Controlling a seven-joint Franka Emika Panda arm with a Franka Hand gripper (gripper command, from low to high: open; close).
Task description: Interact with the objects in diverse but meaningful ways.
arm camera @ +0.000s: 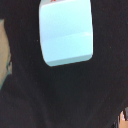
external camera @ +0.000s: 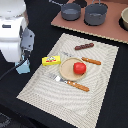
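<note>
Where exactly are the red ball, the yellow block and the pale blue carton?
red ball [external camera: 79,68], exterior view, middle of its top.
yellow block [external camera: 51,60], exterior view, centre of its upper face.
pale blue carton [arm camera: 66,32], wrist view, centre of its broad face.

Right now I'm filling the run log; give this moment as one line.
gripper: state unclear, above pale blue carton | tomato: on plate | yellow block: on mat

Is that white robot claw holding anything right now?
It cannot be told: a pale blue carton sits just below the claw, but no fingers or contact are visible.
</note>
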